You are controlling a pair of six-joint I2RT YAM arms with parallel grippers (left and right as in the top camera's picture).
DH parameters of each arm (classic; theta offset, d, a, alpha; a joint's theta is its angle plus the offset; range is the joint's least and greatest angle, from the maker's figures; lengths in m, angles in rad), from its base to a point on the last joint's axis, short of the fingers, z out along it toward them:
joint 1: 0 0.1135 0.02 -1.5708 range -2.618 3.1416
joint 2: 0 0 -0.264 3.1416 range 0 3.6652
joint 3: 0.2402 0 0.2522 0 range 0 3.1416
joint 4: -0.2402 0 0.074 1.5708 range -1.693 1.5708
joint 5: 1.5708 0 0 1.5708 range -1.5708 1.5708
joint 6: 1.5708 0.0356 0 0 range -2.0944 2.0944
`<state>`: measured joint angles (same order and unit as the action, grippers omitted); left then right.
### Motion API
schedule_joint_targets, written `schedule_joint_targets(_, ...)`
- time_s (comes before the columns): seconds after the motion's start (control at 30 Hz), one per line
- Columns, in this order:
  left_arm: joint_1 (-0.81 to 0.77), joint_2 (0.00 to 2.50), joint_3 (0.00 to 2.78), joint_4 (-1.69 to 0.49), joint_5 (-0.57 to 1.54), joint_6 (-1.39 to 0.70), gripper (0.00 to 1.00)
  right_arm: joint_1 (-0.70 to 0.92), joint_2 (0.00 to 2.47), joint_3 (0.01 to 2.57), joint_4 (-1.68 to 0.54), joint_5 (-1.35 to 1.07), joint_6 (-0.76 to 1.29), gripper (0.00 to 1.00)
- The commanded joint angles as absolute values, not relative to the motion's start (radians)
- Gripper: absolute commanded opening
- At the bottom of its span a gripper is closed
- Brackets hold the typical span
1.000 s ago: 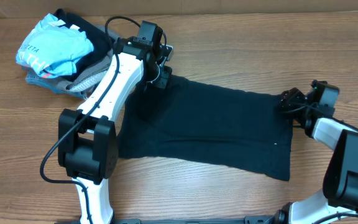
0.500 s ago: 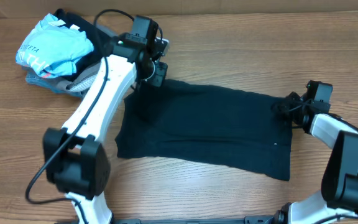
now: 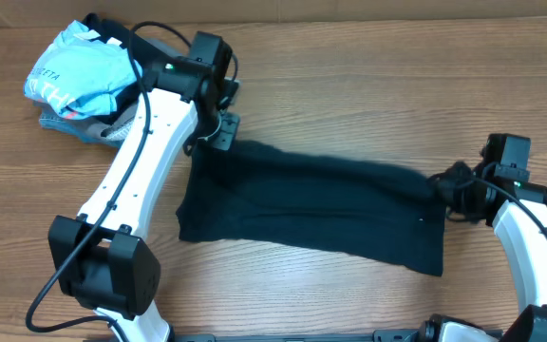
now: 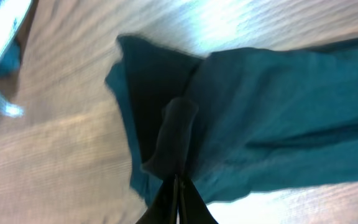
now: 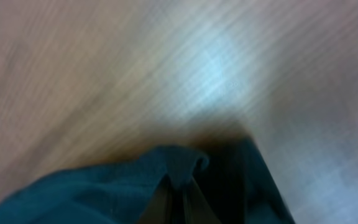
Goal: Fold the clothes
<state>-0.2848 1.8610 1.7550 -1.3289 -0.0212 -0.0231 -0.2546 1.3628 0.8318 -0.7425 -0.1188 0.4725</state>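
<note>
We have the dark garment [image 3: 321, 204] spread across the middle of the worktop [image 3: 349, 66], its length running from left to right. Our left gripper [image 3: 221, 138] pinches the garment's far-left corner, fingers narrow and clamped on a bunched fold of cloth. Our right gripper [image 3: 449, 190] grips the far-right corner near the right edge. That wrist view is blurred, yet the cloth sits between closed fingers. The near edge lies flat on the wood. A pile of clothes [image 3: 112, 119] sits in the far-left corner, with a light blue piece [image 3: 79, 71] on top.
</note>
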Motion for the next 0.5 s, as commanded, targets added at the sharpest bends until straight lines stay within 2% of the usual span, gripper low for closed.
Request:
schedule_joint_targets(0.0, -0.249, 1.845, 1.768, -1.374, -0.054, -0.076, 0.04, -0.259, 1.349, 0.846, -0.831, -0.069, 0.52, 0.04)
schedule_joint_targets(0.17, -0.223, 1.845, 1.734, -1.417, -0.052, -0.083, 0.04, -0.259, 1.349, 0.846, -0.958, 0.023, 0.551, 0.04)
schedule_joint_targets(0.4, -0.216, 1.845, 1.639, -1.426, -0.051, -0.091, 0.04, -0.259, 1.349, 0.845, -1.005, 0.026, 0.55, 0.05)
schedule_joint_targets(0.43, -0.216, 1.845, 1.626, -1.425, -0.051, -0.092, 0.05, -0.259, 1.349, 0.846, -1.004, 0.025, 0.55, 0.07)
schedule_joint_targets(0.47, -0.216, 1.845, 1.616, -1.424, -0.051, -0.092, 0.06, -0.259, 1.349, 0.846, -1.001, 0.025, 0.55, 0.19)
